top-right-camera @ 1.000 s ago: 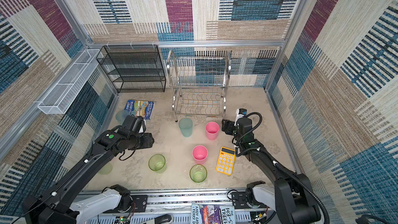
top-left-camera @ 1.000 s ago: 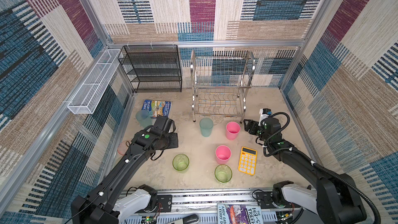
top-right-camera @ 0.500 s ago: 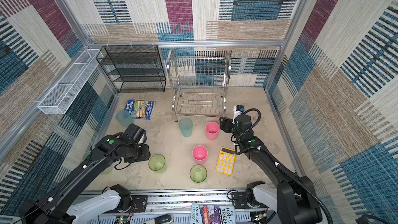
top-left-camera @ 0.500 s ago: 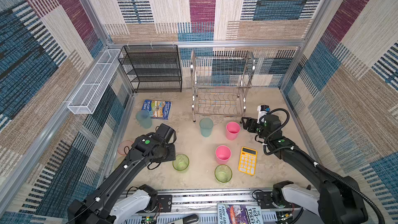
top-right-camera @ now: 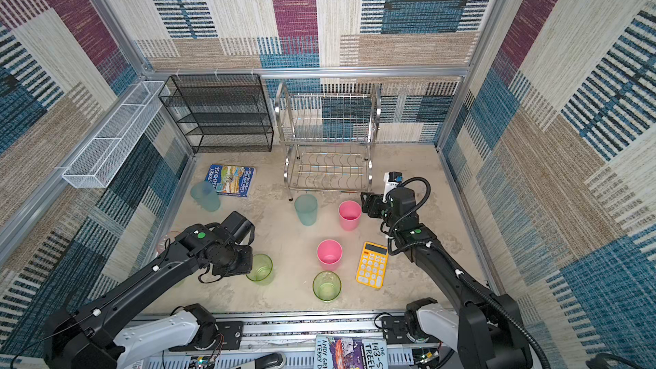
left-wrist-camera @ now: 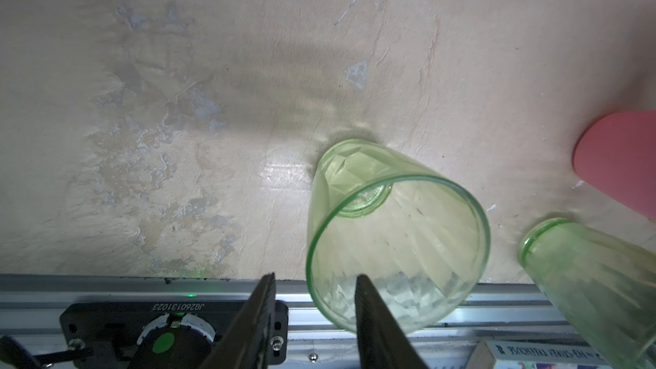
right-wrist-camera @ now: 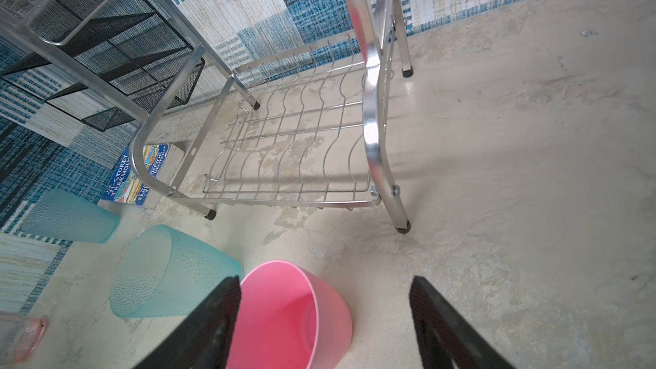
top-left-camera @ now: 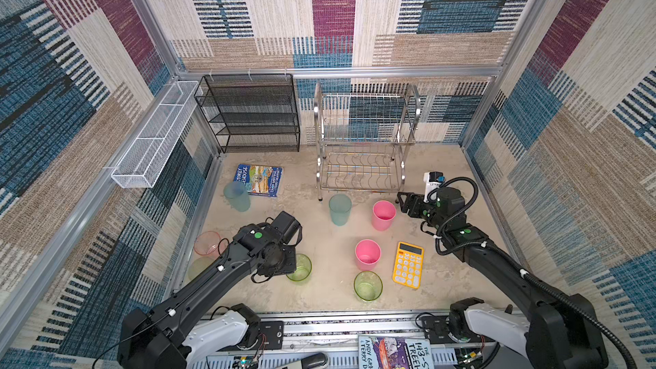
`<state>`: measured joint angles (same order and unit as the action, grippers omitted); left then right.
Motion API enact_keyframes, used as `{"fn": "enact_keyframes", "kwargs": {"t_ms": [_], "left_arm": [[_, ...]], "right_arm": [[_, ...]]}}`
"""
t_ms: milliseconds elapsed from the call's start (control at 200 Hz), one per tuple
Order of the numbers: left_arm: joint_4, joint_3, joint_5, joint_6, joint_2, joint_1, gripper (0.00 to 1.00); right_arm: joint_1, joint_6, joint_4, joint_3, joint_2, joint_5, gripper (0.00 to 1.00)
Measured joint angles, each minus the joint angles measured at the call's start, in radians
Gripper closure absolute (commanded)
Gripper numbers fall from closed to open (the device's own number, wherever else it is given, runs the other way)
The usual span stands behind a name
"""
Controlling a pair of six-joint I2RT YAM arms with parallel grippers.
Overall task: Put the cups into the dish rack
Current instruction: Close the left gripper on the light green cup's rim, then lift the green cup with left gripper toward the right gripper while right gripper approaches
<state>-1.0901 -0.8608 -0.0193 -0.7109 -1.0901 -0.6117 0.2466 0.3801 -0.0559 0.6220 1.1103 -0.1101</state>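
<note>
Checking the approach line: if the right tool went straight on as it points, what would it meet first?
Probably the pink cup nearest the dish rack, upright just ahead of the right tool, though depth is unclear.

Both top views look down; right wrist closely faces dish rack (right-wrist-camera: 372,129).

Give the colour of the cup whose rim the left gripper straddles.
The cup is translucent green with faceted walls; the left wrist view shows it best.
</note>
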Motion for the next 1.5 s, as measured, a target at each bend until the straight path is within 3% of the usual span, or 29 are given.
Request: {"fn": "enact_keyframes", "kwargs": {"t_ms": [401,987,1502], "left_arm": [[0.132,0.108,-0.021,-0.083,0.075,-0.015,0.70],[0.184,0.126,-0.053,-0.086,0.028,-0.017,0.95],[0.175,-0.040,-0.053,-0.026,-0.005,-0.018,1.00]], "right_arm": [[0.000,-0.002,-0.004,0.000,-0.004,-0.028,0.23],[0.000,-0.005,-0.003,0.018,0.013,-0.029,0.23],[0.000,-0.008,0.021,0.046,0.008,-0.028,0.23]]}}
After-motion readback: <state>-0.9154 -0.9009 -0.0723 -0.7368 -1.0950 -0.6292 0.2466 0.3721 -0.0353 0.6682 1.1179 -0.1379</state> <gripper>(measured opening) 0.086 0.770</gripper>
